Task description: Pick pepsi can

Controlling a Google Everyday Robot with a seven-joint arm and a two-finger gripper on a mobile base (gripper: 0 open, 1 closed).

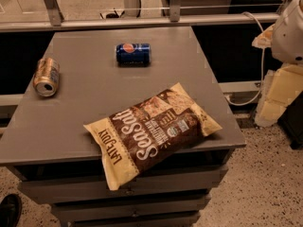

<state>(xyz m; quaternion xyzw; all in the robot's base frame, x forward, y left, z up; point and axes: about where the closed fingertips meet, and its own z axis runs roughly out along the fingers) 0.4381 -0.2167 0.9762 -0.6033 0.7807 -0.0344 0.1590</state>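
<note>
The pepsi can [133, 54], dark blue with a round red, white and blue logo, lies on its side near the far middle of the grey table top [90, 103]. My gripper is open at the right edge. A white, rounded part of my arm [289, 30] shows at the upper right edge, off the table and well to the right of the can.
A gold can [46, 76] lies on its side at the table's left. A large brown and tan chips bag [151, 131] lies at the front, overhanging the front edge. A rail [142, 22] runs behind the table. My gripper's yellowish fingers and a cable show at the right.
</note>
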